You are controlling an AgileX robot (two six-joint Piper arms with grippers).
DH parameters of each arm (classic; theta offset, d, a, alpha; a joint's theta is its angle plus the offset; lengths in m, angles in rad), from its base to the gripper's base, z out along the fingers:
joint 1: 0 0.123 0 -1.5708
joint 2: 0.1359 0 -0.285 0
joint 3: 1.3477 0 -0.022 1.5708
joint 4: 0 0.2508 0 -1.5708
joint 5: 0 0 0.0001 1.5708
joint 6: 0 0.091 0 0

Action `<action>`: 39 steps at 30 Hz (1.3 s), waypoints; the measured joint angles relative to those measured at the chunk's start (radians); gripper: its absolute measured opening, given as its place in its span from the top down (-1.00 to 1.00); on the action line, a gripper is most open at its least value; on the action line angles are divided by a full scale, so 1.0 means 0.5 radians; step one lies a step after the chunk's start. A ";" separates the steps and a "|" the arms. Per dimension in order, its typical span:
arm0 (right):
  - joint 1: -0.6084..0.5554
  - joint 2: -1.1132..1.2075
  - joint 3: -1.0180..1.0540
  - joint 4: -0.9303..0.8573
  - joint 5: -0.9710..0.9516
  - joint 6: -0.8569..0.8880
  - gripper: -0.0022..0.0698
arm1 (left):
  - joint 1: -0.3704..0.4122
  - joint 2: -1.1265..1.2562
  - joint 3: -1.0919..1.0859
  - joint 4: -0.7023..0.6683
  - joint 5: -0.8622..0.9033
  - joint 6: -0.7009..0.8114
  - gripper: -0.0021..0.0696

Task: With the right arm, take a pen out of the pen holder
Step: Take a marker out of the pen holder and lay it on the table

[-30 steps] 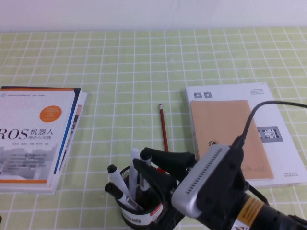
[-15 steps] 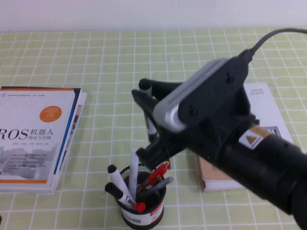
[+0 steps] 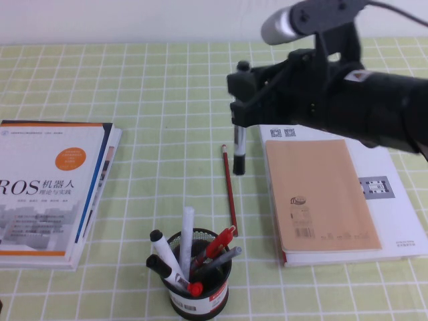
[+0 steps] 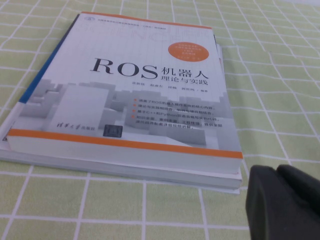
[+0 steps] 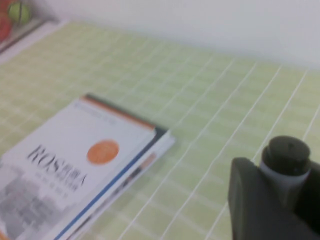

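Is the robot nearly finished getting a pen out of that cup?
Nearly. Done: a marker is clear of the pen holder. In hand: the right gripper grips it upright, high above the table. Left: perhaps setting it down. The left gripper sits parked by the ROS book.

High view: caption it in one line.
Right gripper, jaws shut on a marker, holds it clear of the pen holder; left gripper parked by the ROS book.

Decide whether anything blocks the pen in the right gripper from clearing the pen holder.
Nothing visible does. The right gripper, raised over the table, holds the marker well clear of the pen holder. The left gripper sits parked beside the ROS book.
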 joint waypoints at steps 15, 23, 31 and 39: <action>-0.293 0.904 -0.970 -0.978 1.223 1.258 0.62 | 0.000 0.000 0.000 0.000 0.000 0.000 0.96; -0.334 1.284 -1.361 -1.033 1.512 1.498 0.62 | 0.000 0.000 0.000 0.000 0.000 0.000 0.96; -0.389 1.493 -1.449 -0.997 1.562 1.530 0.62 | 0.000 0.000 0.000 0.000 0.000 0.000 0.96; -0.399 1.603 -1.454 -0.899 1.509 1.530 0.62 | 0.000 0.000 0.000 0.000 0.000 0.000 0.96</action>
